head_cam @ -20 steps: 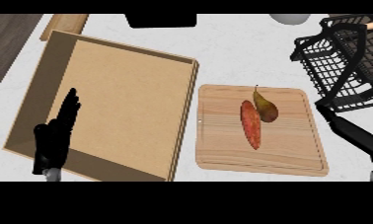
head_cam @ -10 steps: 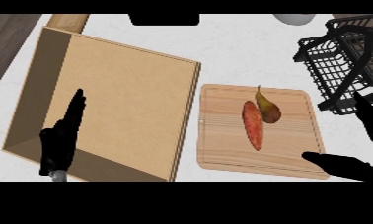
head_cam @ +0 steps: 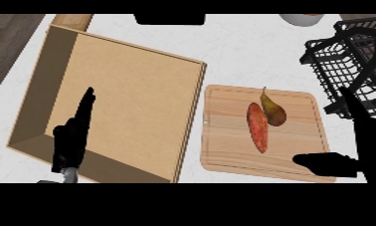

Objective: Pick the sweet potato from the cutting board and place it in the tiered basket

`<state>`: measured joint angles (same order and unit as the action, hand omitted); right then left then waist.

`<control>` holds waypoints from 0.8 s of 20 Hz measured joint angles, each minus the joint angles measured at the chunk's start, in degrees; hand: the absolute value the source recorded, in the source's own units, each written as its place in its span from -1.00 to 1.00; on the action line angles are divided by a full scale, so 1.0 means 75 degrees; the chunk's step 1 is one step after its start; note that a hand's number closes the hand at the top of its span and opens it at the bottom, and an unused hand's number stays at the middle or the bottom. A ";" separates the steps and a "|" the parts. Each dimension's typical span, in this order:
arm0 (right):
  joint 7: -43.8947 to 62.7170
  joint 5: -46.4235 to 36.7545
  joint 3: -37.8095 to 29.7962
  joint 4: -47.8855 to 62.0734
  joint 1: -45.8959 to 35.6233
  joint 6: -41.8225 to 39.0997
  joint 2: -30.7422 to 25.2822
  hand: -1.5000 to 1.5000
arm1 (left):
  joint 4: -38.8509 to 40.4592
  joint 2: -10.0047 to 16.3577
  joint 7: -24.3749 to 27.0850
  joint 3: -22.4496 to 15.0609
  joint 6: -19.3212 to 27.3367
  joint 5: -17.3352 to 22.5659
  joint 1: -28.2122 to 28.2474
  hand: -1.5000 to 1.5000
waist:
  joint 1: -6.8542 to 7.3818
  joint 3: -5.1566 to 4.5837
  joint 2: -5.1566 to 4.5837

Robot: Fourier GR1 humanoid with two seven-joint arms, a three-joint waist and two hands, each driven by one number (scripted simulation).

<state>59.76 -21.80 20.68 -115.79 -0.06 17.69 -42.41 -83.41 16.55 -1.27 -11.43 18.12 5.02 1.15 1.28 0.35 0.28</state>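
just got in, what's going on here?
Nothing is held yet. The reddish-orange sweet potato lies on the light wooden cutting board, beside a brown-green pear. The robot's right hand is open at the board's lower right corner, short of the sweet potato. The black wire tiered basket stands at the right. The left hand rests open over the shallow wooden box.
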 measured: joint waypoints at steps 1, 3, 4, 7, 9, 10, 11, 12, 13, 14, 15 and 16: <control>0.0114 -0.0221 0.0180 0.0108 -0.0155 -0.0072 0.0123 -1.00 | 0.0071 -0.0059 0.0080 -0.0007 0.0000 -0.0031 -0.0021 0.00 | 0.0004 0.0014 0.0003; 0.0397 -0.0675 0.0492 0.0271 -0.0551 -0.0245 0.0439 -1.00 | 0.0044 -0.0115 0.0060 -0.0008 -0.0014 -0.0028 -0.0015 0.00 | 0.0017 0.0012 0.0001; 0.0512 -0.0872 0.0634 0.0324 -0.0648 -0.0338 0.0542 -1.00 | 0.0047 -0.0127 0.0143 0.0010 -0.0059 -0.0002 0.0025 0.00 | 0.0008 0.0018 0.0008; 0.0755 -0.1235 0.0945 0.0772 -0.0985 -0.0655 0.0832 -1.00 | 0.0017 -0.0175 0.0060 0.0022 -0.0037 -0.0035 0.0023 0.00 | 0.0014 0.0015 0.0001; 0.0912 -0.1405 0.1156 0.1014 -0.1189 -0.0857 0.1069 -1.00 | 0.0040 -0.0192 0.0022 0.0044 -0.0055 -0.0027 0.0011 0.00 | 0.0008 0.0020 0.0002; 0.0954 -0.1427 0.1201 0.1182 -0.1268 -0.0949 0.1164 -1.00 | 0.0022 -0.0213 0.0016 0.0033 -0.0017 -0.0078 0.0018 0.00 | 0.0007 0.0021 0.0000; 0.1024 -0.1445 0.1250 0.1317 -0.1375 -0.1065 0.1254 -1.00 | 0.0002 -0.0247 -0.0008 0.0011 0.0011 -0.0116 0.0020 0.00 | 0.0012 0.0020 -0.0002; 0.1032 -0.1446 0.1257 0.1460 -0.1410 -0.1145 0.1318 -1.00 | 0.0009 -0.0257 0.0053 0.0029 -0.0017 -0.0099 0.0054 0.00 | -0.0003 0.0025 0.0002; 0.1119 -0.1449 0.1297 0.1485 -0.1521 -0.1275 0.1400 -1.00 | -0.0024 -0.0269 0.0008 0.0008 0.0015 -0.0149 0.0067 0.00 | -0.0010 0.0023 0.0005; 0.1138 -0.1419 0.1283 0.1612 -0.1616 -0.1369 0.1502 -1.00 | -0.0014 -0.0277 -0.0035 0.0018 0.0020 -0.0162 0.0059 0.00 | -0.0019 0.0022 0.0004; 0.1170 -0.1414 0.1289 0.1700 -0.1706 -0.1459 0.1622 -1.00 | 0.0014 -0.0292 -0.0041 0.0037 0.0017 -0.0163 0.0054 0.00 | -0.0032 0.0028 0.0006; 0.1181 -0.1468 0.1333 0.1803 -0.1756 -0.1522 0.1767 -1.00 | 0.0021 -0.0300 -0.0104 0.0061 -0.0010 -0.0132 0.0036 0.00 | -0.0046 0.0028 0.0007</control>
<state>68.61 -32.81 30.68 -102.26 -13.23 6.27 -29.16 -83.25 14.30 -2.05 -10.97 18.04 4.03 1.42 0.94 0.56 0.33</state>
